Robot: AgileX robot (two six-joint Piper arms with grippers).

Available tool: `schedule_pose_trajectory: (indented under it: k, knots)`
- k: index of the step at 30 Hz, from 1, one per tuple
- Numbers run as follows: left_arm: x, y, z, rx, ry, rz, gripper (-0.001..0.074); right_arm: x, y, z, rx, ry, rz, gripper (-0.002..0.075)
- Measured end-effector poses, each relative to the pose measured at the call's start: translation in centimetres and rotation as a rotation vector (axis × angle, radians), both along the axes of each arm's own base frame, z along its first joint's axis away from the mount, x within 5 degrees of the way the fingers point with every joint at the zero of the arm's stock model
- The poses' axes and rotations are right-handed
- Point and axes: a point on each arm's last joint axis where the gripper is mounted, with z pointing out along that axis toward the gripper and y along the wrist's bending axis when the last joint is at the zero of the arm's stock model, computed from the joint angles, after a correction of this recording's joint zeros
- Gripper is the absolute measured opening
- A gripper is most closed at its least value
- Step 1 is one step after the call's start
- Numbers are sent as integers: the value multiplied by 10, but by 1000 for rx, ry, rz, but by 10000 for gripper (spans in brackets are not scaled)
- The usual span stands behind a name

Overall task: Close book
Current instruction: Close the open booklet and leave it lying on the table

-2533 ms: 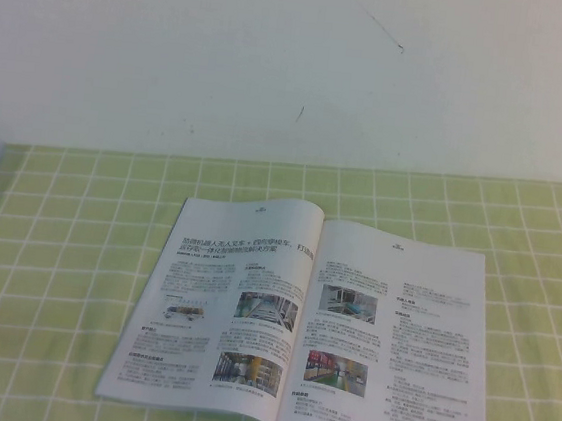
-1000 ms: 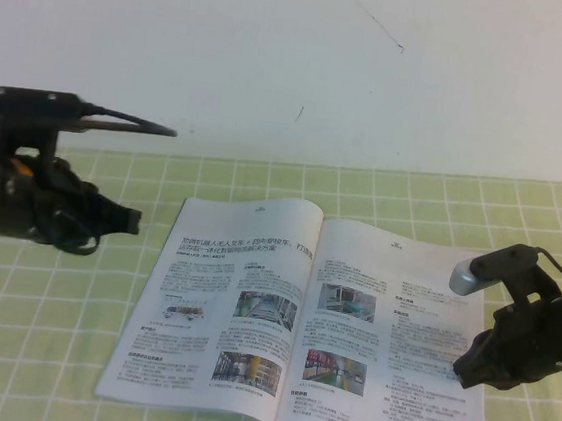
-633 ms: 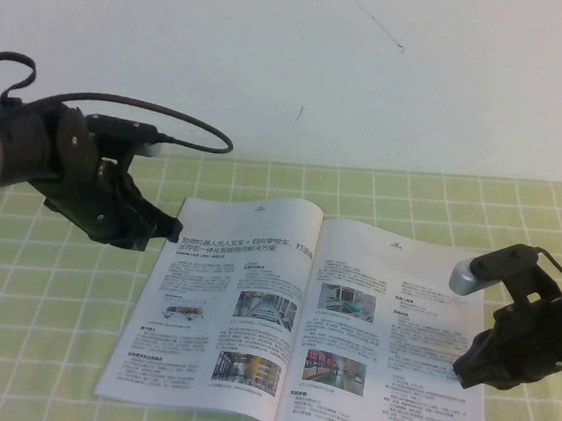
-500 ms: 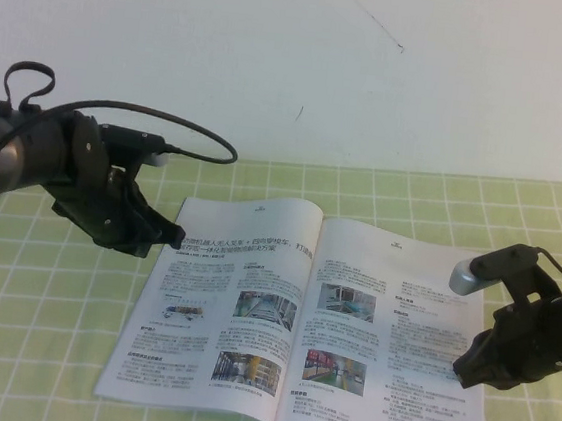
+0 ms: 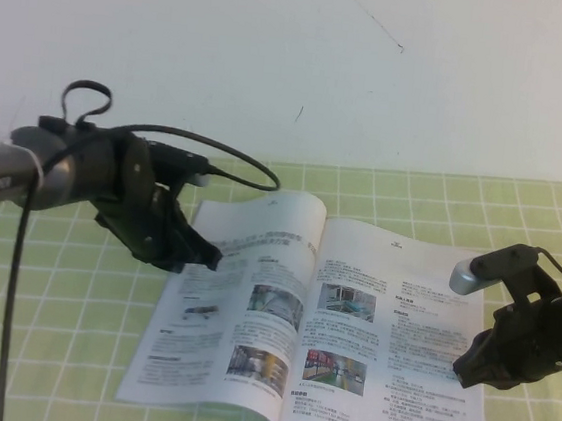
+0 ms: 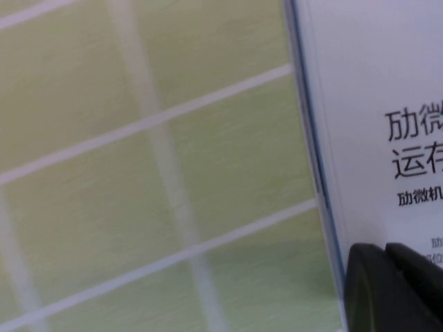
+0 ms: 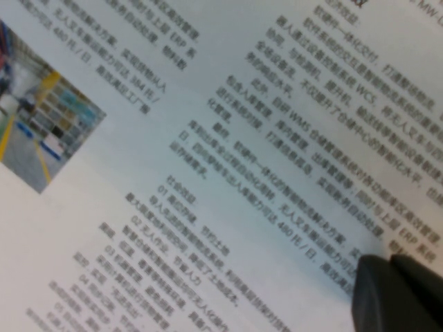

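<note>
Left gripper (image 5: pixel 209 259) closed, empty, at Chinese-print magazine's (image 5: pixel 364 380) left page edge; right gripper (image 5: pixel 464 375) closed, empty, over right page.

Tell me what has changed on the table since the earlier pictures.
The left gripper came in from the robot's left to the outer edge of the left page, which has shifted and lifted toward the spine. The right gripper arrived earlier and has since stayed at the outer edge of the right page. The book remains open on the green checked cloth.
</note>
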Motion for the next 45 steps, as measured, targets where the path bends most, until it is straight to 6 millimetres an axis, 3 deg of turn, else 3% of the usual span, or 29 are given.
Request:
schedule_pose_trajectory:
  k: [5,14,23,30,33,41,45]
  knots:
    - [-8,-34,-2,-3,-21,-78,-4,0,0,0,0,0,0,-3]
    - [-37,-108,0,-212,11,-133,-4,0,0,0,0,1,-2,-3]
    - [-40,-142,36,-284,-15,-261,-4,0,0,0,-1,-2,-5,-3]
    - [-44,-147,101,-331,-128,-417,-4,0,0,0,0,-2,-5,-3]
    - [-46,-139,112,-271,-147,-456,-4,0,0,0,-1,-2,-3,-3]
    - [-16,-69,99,107,-111,-179,-4,0,0,0,-2,-5,-2,-3]
    - [-3,-53,78,168,-66,-103,-4,0,0,0,-2,-5,-2,-3]
